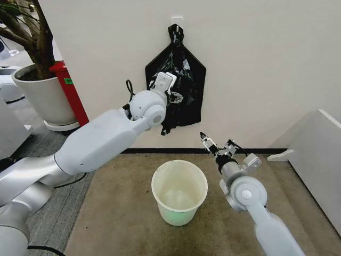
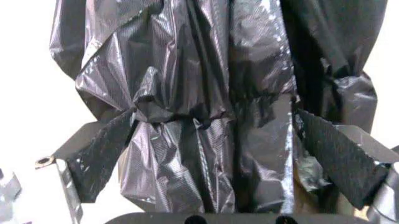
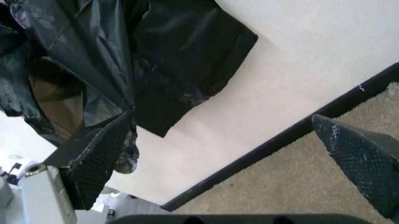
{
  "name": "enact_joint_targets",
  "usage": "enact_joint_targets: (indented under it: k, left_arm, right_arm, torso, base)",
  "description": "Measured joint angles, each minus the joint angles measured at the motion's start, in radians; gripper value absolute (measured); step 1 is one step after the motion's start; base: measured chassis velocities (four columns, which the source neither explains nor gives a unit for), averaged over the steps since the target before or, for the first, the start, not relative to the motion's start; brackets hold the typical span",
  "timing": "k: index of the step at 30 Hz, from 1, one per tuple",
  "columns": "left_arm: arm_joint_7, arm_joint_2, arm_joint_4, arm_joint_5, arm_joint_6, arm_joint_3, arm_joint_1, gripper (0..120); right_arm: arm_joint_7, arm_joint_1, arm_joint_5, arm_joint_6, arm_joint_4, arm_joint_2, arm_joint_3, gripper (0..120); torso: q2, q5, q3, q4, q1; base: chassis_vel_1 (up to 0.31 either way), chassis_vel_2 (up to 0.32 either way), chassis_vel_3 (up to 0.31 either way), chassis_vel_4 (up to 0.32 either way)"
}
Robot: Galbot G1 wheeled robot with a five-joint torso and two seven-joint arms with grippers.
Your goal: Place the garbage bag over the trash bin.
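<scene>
The garbage bag (image 1: 183, 70) is crinkly, glossy black film hanging on the white wall, in front of a flatter black bundle (image 1: 193, 109) with a knotted top. My left gripper (image 1: 176, 97) is raised to it. In the left wrist view the gripper (image 2: 213, 116) stands open, its pads on either side of the gathered film (image 2: 206, 88). The trash bin (image 1: 154, 188), a creamy-white bucket, stands upright on the carpet below. My right gripper (image 1: 217, 141) hangs open above the floor to the bin's right, holding nothing. In the right wrist view the right gripper (image 3: 221, 119) faces the bag (image 3: 56, 37) and bundle (image 3: 187, 56).
A large white plant pot (image 1: 45, 98) and a red object (image 1: 72, 90) stand at the left by the wall. A white cabinet or panel (image 1: 319, 154) closes off the right side. Brown carpet (image 1: 122, 213) surrounds the bin.
</scene>
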Motion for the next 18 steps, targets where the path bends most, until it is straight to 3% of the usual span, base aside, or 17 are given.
enact_joint_targets:
  k: [18]
  left_arm:
    - [-0.076,0.074,-0.049,0.024,-0.002,-0.039,0.003,100]
  right_arm:
    - [-0.006,0.000,-0.019,0.000,-0.012,-0.006,-0.002,100]
  torso:
    - [0.000,-0.0002,0.000,0.0002,0.000]
  base:
    - [0.000,0.000,0.000,0.000]
